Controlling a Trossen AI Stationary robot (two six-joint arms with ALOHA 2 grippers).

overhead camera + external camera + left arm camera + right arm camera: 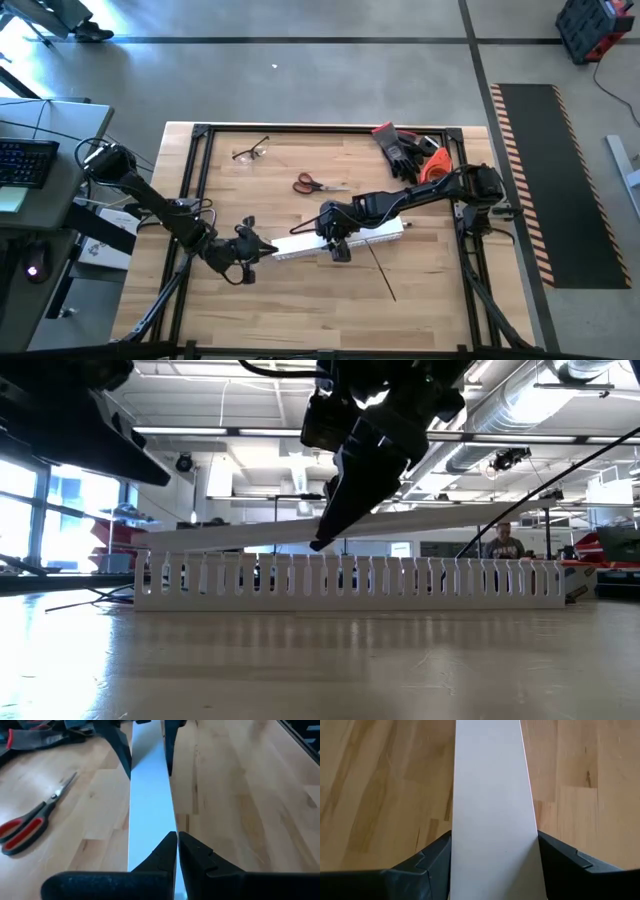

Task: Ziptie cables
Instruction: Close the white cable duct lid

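The ziptie slants up into the air above the wooden table, a thin black line on the side nearest the arms' bases, just in front of the right gripper and held up at one end by the duct. I cannot make out the cables in any view.

Just beyond it the white slotted duct stands lengthwise across the middle of the table, with a flat white cover strip above it, tilted so one end sits higher than the other. The right gripper clamps this strip across its width, a dark finger pressed on each long edge. The left gripper is at the strip's other end with its two tips closed tight together over the strip's edge; whether it actually pinches the strip I cannot tell.

Farther back lie red-handled scissors, then a pair of glasses and dark gloves near the far edge. Past the table, a person sits in the room behind
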